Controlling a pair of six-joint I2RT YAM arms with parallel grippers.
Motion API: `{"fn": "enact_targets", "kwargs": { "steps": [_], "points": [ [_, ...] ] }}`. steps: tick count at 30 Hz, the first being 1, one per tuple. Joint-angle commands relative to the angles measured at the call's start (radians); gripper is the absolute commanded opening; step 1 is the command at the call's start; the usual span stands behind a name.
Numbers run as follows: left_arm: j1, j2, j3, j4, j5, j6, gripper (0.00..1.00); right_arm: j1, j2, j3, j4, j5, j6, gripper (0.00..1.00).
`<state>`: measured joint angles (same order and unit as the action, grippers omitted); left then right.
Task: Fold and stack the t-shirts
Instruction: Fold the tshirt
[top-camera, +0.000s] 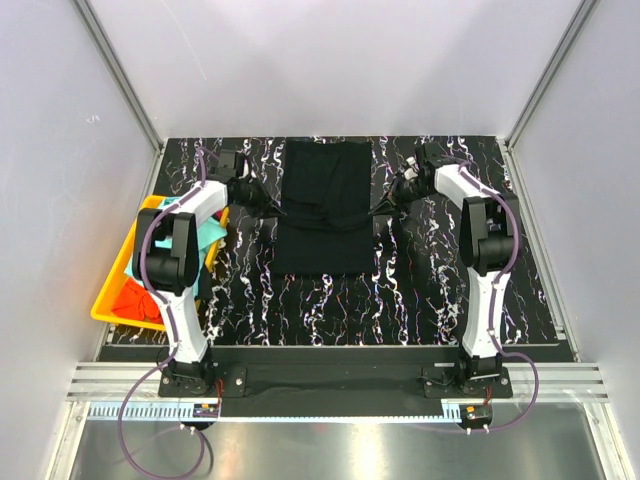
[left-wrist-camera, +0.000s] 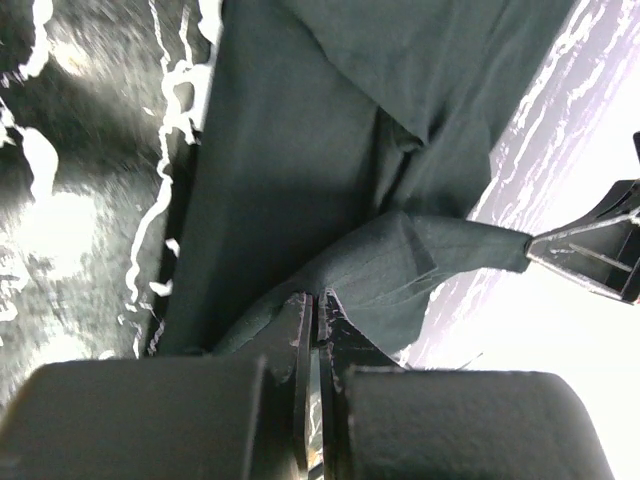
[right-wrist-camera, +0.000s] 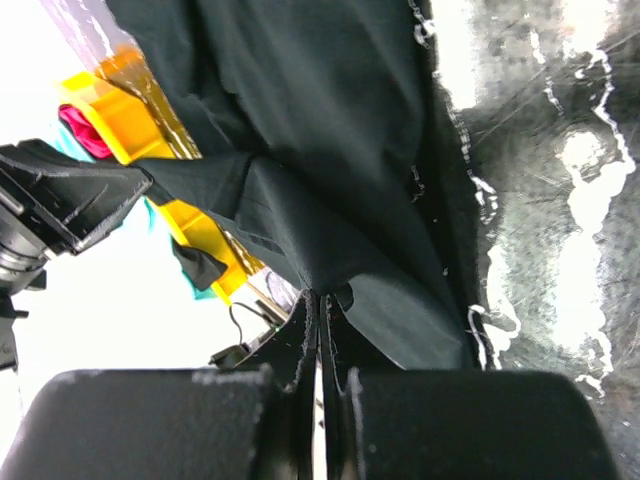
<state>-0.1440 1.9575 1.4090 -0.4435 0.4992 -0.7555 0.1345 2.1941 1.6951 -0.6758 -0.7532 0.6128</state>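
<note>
Black t-shirt (top-camera: 322, 205) mid-fold, left gripper (top-camera: 273, 211) and right gripper (top-camera: 380, 208) pinching its edges; turquoise shirt (top-camera: 213, 232), orange-red shirt (top-camera: 135, 298) unfolded in bin (top-camera: 103, 312).

Your table (top-camera: 430, 290) was a black top veined with white. The black t-shirt (top-camera: 322, 230) lay spread on it between your left gripper (top-camera: 274, 211) and your right gripper (top-camera: 381, 209), running lengthwise away from the arm bases. At each gripper, its side edge was drawn up off the surface. The yellow bin (top-camera: 110, 305) sat at the table's left edge, outside your left gripper and back toward that arm's base.
</note>
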Motion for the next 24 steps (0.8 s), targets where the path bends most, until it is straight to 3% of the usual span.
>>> {"fn": "enact_targets", "kwargs": {
  "steps": [1, 13, 19, 23, 24],
  "points": [
    [0.015, 0.027, 0.053, 0.034, 0.033, 0.015, 0.0, -0.006, 0.021, 0.06, -0.03, -0.038, -0.033, 0.0],
    [0.038, 0.113, 0.133, 0.034, 0.075, 0.041, 0.01, -0.01, 0.096, 0.126, -0.038, -0.038, -0.025, 0.01],
    [0.046, 0.171, 0.182, 0.034, 0.104, 0.062, 0.04, -0.01, 0.154, 0.189, -0.038, -0.048, 0.004, 0.08],
    [0.058, 0.204, 0.232, 0.038, 0.098, 0.097, 0.11, -0.033, 0.238, 0.324, -0.039, -0.054, 0.037, 0.17],
    [0.066, 0.213, 0.267, 0.038, 0.087, 0.131, 0.19, -0.042, 0.26, 0.36, -0.042, -0.067, 0.053, 0.19]
  ]
}}
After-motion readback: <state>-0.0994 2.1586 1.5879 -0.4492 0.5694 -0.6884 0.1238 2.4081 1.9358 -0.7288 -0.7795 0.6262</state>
